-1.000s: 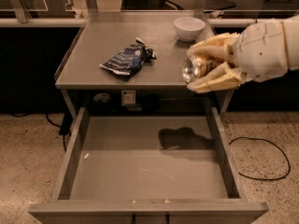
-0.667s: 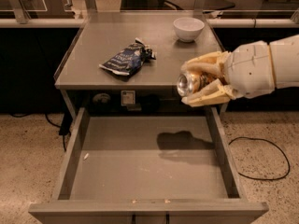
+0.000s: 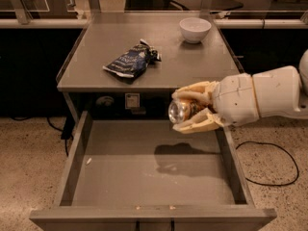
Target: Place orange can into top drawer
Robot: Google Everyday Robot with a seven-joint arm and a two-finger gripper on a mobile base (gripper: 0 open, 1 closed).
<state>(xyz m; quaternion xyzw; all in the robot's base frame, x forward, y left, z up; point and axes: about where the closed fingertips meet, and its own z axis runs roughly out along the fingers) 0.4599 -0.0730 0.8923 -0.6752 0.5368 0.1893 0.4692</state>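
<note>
My gripper [image 3: 185, 109] comes in from the right on a white arm and is shut on the orange can [image 3: 181, 110]. The can lies on its side between the cream fingers [image 3: 195, 91], with its silver top facing left. It hangs above the right rear part of the open top drawer [image 3: 154, 174], and its shadow falls on the drawer's flat grey floor. The drawer is pulled fully out below the tabletop.
On the grey tabletop [image 3: 192, 61] lie a dark blue snack bag [image 3: 131, 60] at the left centre and a white bowl [image 3: 195, 29] at the back right. A black cable [image 3: 269, 165] loops on the speckled floor to the right.
The gripper with the can has moved down and forward, from the table's front right edge to a spot over the drawer's rear right part.
</note>
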